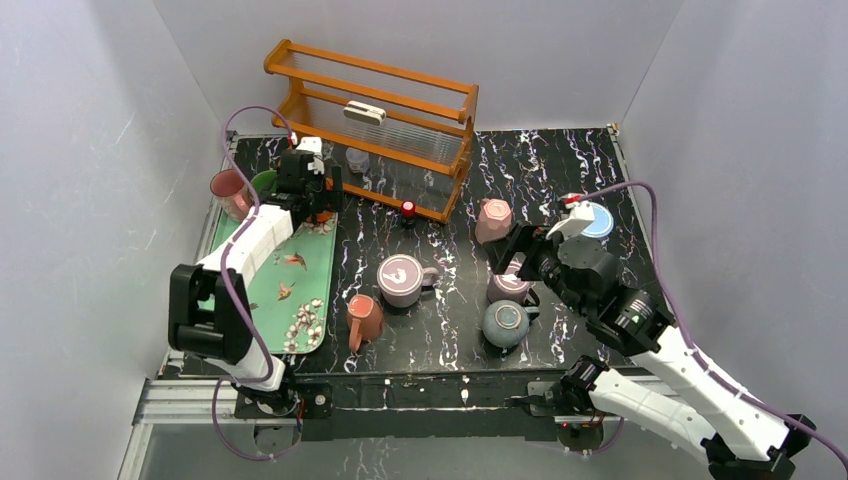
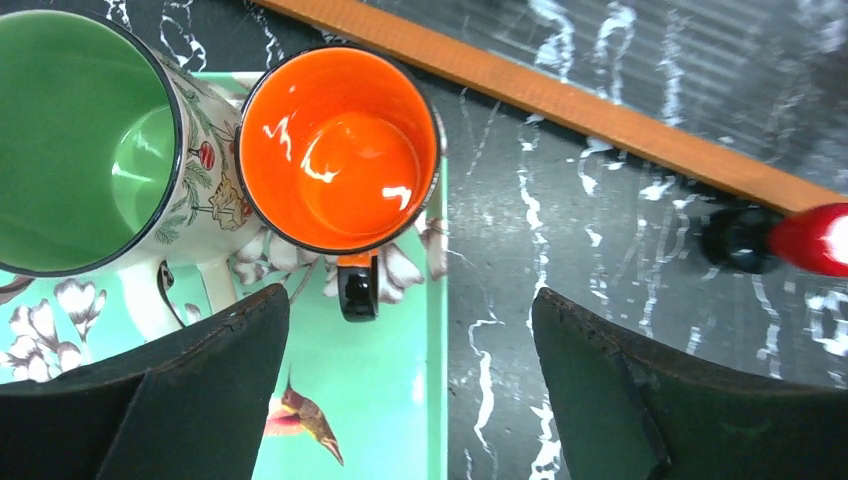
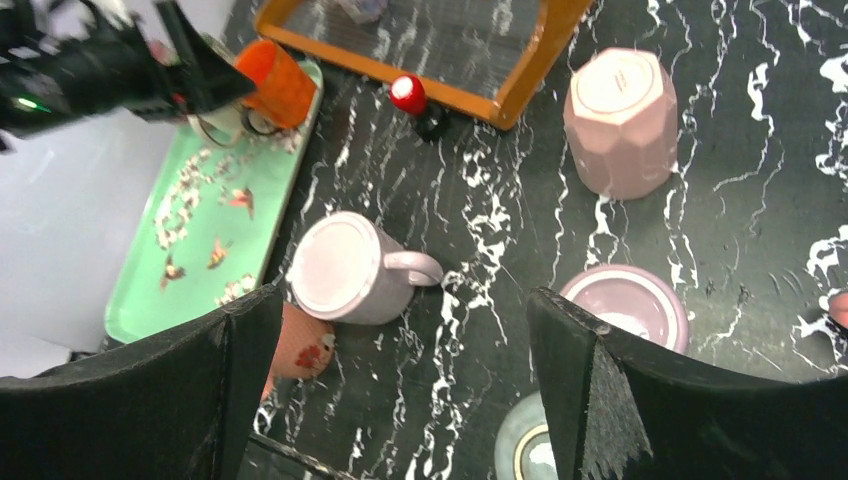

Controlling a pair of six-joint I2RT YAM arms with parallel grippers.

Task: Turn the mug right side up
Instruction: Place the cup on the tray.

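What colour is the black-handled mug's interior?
Glossy orange; the mug shows best in the left wrist view.

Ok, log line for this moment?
left gripper open above upright orange mug on tray | right gripper open above table | lavender mug upside down

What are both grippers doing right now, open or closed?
Left gripper: open, holding nothing.
Right gripper: open, holding nothing.
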